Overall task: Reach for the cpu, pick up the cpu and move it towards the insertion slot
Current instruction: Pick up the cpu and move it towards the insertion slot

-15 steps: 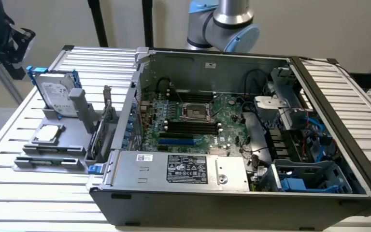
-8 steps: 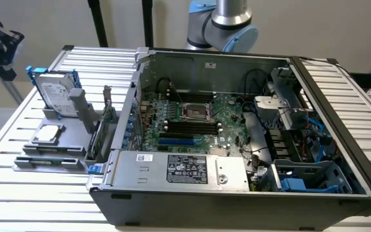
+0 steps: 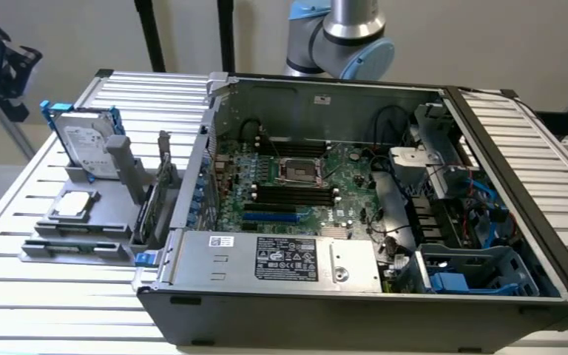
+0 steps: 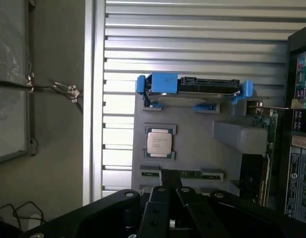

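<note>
Gripper (image 4: 170, 179), black and two-fingered, looks pressed together with nothing in it, hovering apart from the small flat silvery square cpu (image 4: 158, 143), which sits in its grey plastic tray (image 4: 192, 151).

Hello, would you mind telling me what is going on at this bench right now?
A robot arm is working beside an open computer case. Its end effector is nearest to the cpu, which lies flat in its holder on the grey fixture and is not yet picked up. The insertion slot on the motherboard shows a dark centre.
</note>
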Robot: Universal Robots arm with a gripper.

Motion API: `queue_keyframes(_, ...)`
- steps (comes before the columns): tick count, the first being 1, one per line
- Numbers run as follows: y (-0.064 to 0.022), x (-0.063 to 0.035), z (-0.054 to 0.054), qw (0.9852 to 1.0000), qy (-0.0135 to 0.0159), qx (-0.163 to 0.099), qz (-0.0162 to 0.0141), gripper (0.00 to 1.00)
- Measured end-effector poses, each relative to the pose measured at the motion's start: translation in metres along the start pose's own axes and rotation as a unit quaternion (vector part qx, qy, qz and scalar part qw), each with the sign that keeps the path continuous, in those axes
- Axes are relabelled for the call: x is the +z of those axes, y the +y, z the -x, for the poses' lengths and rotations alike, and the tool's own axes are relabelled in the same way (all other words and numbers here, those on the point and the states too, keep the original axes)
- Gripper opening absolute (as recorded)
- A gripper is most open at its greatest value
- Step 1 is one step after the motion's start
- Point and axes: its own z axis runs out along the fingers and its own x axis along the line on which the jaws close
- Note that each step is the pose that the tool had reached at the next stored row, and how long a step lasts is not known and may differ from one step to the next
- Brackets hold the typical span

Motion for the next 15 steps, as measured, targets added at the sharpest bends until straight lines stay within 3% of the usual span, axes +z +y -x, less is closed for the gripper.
queue_keyframes(12, 0.0069, 0.0017, -0.0006, 1.0, 0.0001, 0.0, -0.0001, 0.11)
queue_keyframes(15, 0.0071, 0.0018, -0.0008, 1.0, 0.0, 0.0, 0.0, 0.18)
